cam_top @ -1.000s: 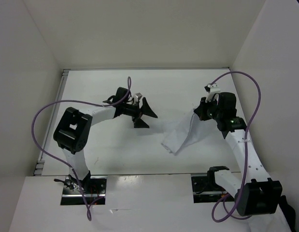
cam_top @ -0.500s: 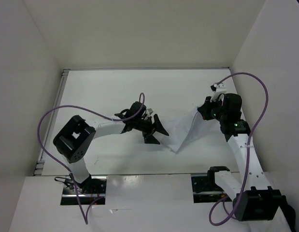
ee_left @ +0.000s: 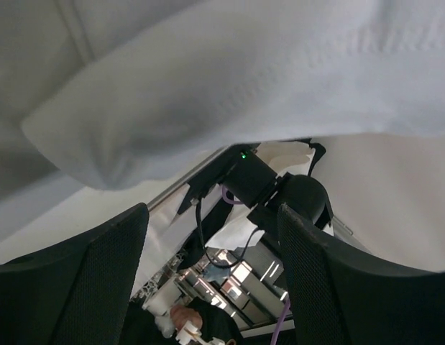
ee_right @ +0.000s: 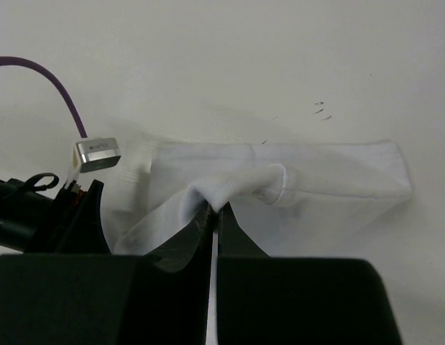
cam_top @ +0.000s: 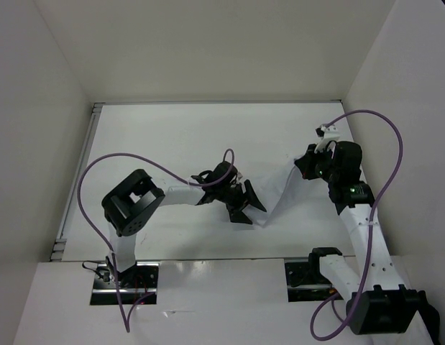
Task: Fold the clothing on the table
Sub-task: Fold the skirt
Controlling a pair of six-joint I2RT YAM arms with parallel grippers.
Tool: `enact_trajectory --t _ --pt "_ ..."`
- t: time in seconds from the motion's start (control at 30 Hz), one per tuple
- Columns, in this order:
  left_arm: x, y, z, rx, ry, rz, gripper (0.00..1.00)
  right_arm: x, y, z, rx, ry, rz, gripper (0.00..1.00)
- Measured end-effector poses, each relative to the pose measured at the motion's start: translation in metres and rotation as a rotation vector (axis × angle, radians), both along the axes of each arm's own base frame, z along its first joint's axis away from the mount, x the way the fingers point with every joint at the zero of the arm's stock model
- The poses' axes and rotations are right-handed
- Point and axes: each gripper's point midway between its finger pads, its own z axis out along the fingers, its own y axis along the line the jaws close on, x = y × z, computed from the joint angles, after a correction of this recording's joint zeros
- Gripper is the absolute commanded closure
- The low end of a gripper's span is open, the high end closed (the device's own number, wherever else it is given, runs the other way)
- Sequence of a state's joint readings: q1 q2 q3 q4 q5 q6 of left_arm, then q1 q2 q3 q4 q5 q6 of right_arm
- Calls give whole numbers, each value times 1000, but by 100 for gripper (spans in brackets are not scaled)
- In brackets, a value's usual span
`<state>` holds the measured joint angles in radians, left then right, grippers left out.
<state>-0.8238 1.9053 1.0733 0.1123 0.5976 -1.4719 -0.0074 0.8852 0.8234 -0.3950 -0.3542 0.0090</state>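
Note:
The clothing (cam_top: 281,195) is a thin white garment, lifted at its upper right and trailing down to a corner on the table (cam_top: 172,136). My right gripper (cam_top: 299,167) is shut on a raised fold of it; in the right wrist view the fingertips (ee_right: 217,210) pinch that fold, and the rest of the clothing (ee_right: 330,180) lies flat beyond. My left gripper (cam_top: 249,204) is open beside the garment's lower left corner. In the left wrist view its fingers (ee_left: 100,277) stand wide apart with nothing between them, and the clothing (ee_left: 229,79) hangs just past the tips.
White walls (cam_top: 35,144) close in the table on three sides. A metal rail (cam_top: 77,180) runs along its left edge. Purple cables (cam_top: 384,144) loop off both arms. The arm bases (cam_top: 125,277) sit at the near edge.
My left arm has swung right and nearer, from the table's middle to the garment's lower corner, and its jaws have narrowed a little. The right gripper has kept its hold, almost still.

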Motion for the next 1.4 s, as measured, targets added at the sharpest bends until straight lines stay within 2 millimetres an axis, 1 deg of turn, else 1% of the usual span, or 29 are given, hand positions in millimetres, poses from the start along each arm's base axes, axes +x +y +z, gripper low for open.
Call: enact_trajectory --t 0.23,0.33,0.37,0.4,0.47,0.5,0.73,1.0,1.1,1.4 --pt "4 1 -22 46 35 34 21 -2 0 0 3 -8 -5 100" --pt "4 2 -31 66 44 39 26 -3 0 -1 9 -8 -8 100" --pt "4 3 -34 73 48 42 34 -3 0 -1 10 -7 -8 100" --pt "4 3 -36 81 49 46 38 -3 0 -1 12 -6 -9 100" --pt "5 4 -38 90 48 50 43 -3 0 -2 13 -5 -10 100" --pt "6 4 -38 91 45 51 48 -3 0 -2 15 -4 -11 100" --pt "9 -1 -33 84 27 53 48 -5 1 -2 19 -7 -12 100" --pt "10 1 -34 104 32 60 46 -4 -1 -2 20 -7 -18 100" --pt "8 2 -36 120 40 62 49 -4 -1 -2 22 -6 -19 100" --pt "7 -7 -28 146 31 62 49 -4 -1 -3 22 -5 -20 100"
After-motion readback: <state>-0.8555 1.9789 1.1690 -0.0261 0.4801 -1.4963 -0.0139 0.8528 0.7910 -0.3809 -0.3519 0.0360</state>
